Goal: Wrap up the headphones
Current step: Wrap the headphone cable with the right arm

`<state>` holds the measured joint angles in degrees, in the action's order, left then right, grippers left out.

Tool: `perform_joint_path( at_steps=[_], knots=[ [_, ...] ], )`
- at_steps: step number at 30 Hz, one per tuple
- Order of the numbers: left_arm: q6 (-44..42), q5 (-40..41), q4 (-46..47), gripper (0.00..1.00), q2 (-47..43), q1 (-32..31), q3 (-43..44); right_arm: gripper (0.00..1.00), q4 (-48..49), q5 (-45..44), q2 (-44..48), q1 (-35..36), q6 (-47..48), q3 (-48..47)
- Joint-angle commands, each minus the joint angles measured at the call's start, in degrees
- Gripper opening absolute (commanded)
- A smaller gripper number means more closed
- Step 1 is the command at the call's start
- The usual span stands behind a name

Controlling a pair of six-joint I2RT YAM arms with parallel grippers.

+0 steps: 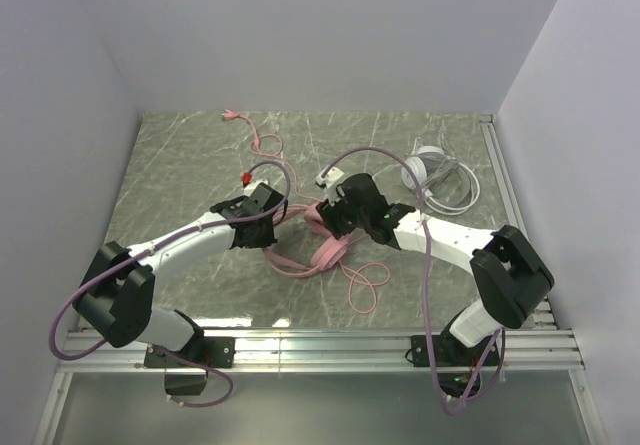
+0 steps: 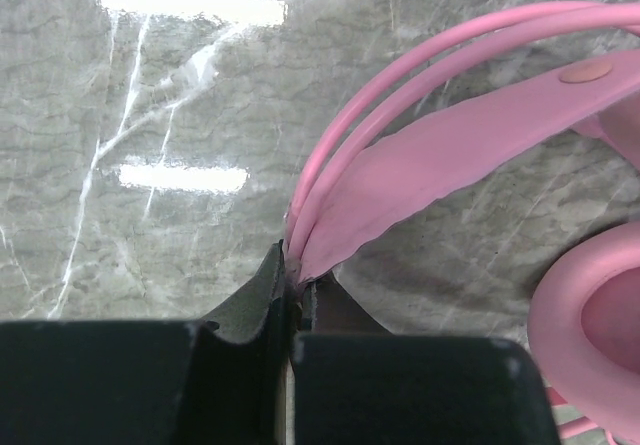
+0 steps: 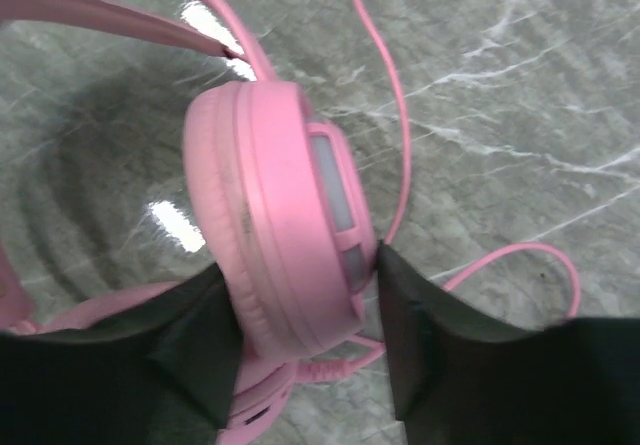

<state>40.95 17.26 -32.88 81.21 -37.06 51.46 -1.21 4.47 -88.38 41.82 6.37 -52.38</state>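
— Where is the pink headset (image 1: 325,248)?
— In the middle of the glossy, marble-veined table (image 1: 180,165). Your left gripper (image 2: 290,277) is pinched tight on its flat, wavy-edged headband (image 2: 450,155). Your right gripper (image 3: 300,270) has both fingers pressed against a round padded ear cup (image 3: 270,215).
— And the white-grey headset (image 1: 432,170)?
— Far right, with its thin cord (image 1: 462,193) looped beside it.
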Motion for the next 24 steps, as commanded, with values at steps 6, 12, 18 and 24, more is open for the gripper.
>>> perform_joint_path(
  at_steps=[6, 12, 18, 24],
  knots=[
    [0.36, -1.35, 3.44, 0.00, -3.16, -0.38, 1.80, 0.33, 7.01, 3.09, 1.72, -1.04, -0.31, 1.66],
    [0.45, -0.38, 3.09, 0.06, -4.91, -0.38, 1.45, 0.29, 8.68, 3.53, 2.77, -1.13, -0.48, 3.51],
    [0.62, 0.50, 3.09, 0.18, -5.72, -0.21, 0.31, 0.24, 6.93, 4.76, 1.89, -1.13, -0.39, 2.55],
    [0.62, 0.06, 3.97, 0.30, -4.22, -0.03, -0.13, 0.24, 7.72, 4.67, 2.77, -1.13, -0.48, 3.51]
  ],
)
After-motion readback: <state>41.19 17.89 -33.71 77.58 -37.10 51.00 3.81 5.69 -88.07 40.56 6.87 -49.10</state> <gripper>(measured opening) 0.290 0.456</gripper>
